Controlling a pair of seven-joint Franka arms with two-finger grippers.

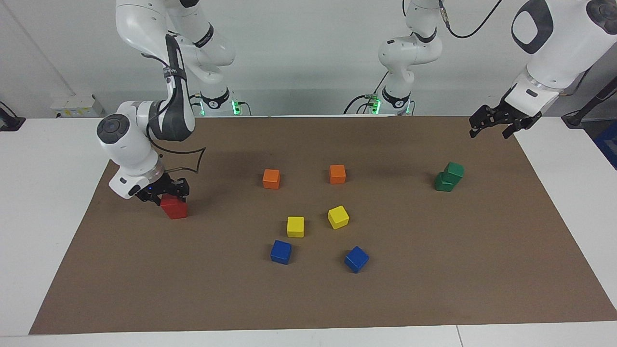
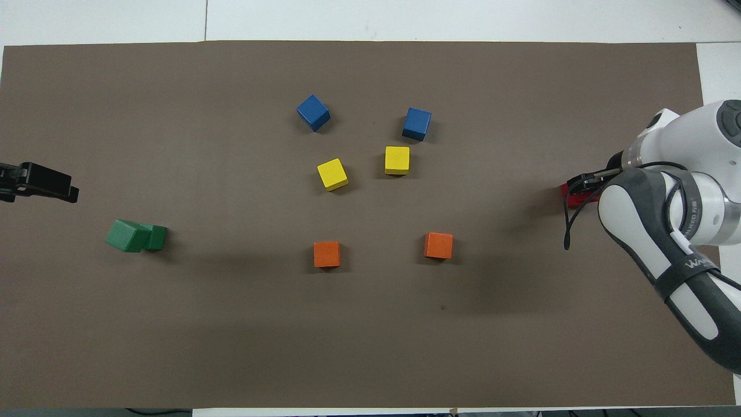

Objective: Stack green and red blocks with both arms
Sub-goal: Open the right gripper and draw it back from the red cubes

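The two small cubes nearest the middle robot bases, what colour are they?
Orange: the two small orange cubes show best in the facing view.

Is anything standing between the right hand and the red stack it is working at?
Nothing visible does. The right hand sits directly over the red stack at the right arm's end of the mat; the nearest other cube, an orange cube, stands well apart toward the middle.

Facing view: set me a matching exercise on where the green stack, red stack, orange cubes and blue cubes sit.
Things:
1. green stack
2. red stack
3. orange cubes
4. blue cubes

Places:
A. central group, farthest from the robots
B. toward the right arm's end
C. toward the left arm's end
D. central group, nearest to the robots

Pairs: 1-C, 2-B, 3-D, 4-A
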